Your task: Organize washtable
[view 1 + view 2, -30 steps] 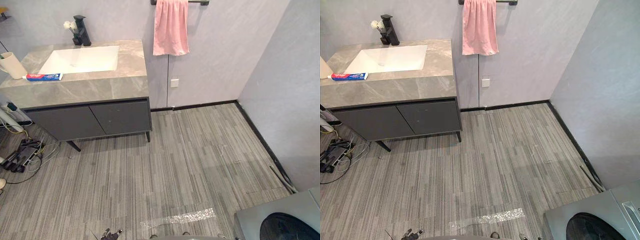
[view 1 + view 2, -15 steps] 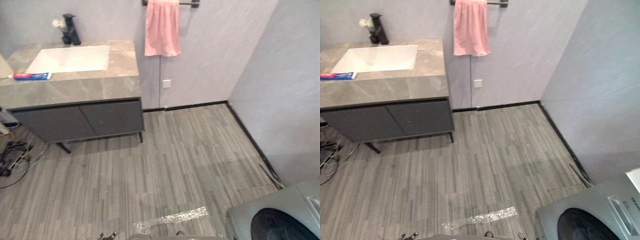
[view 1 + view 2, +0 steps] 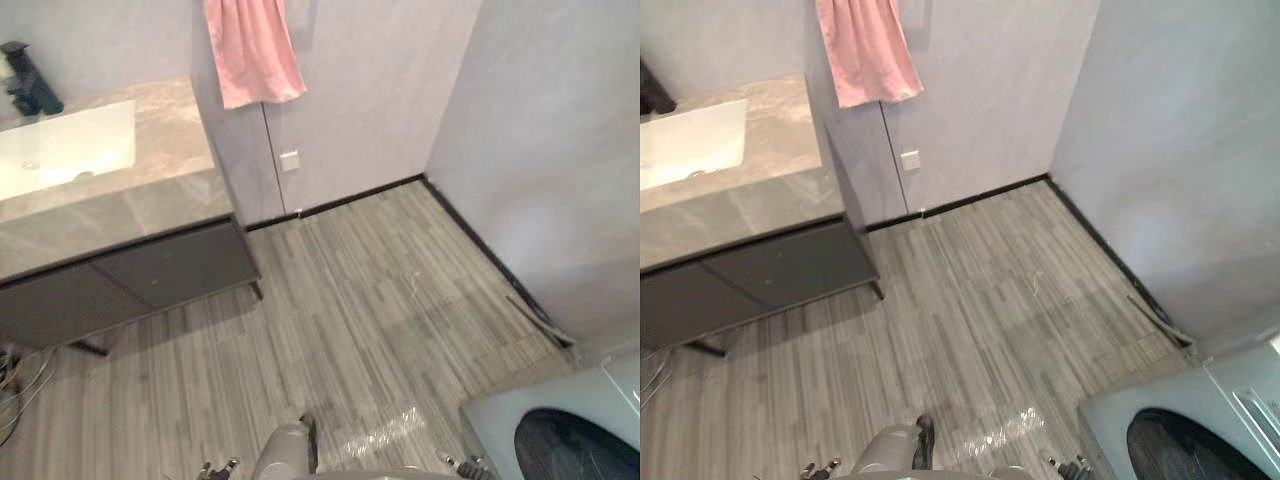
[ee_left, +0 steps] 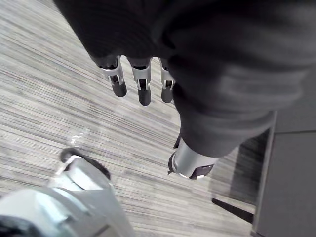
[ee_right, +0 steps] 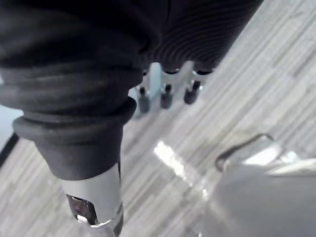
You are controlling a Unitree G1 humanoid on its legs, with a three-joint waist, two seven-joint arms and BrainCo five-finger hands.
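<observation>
The washtable (image 3: 150,205) stands at the left against the wall, with a white basin (image 3: 60,150) sunk in its grey top and a black tap (image 3: 28,85) behind. A pink towel (image 3: 252,50) hangs just beside it. The left hand (image 4: 143,86) and right hand (image 5: 166,97) hang over the floor (image 3: 350,300) — fingers relaxed, holding nothing.
</observation>
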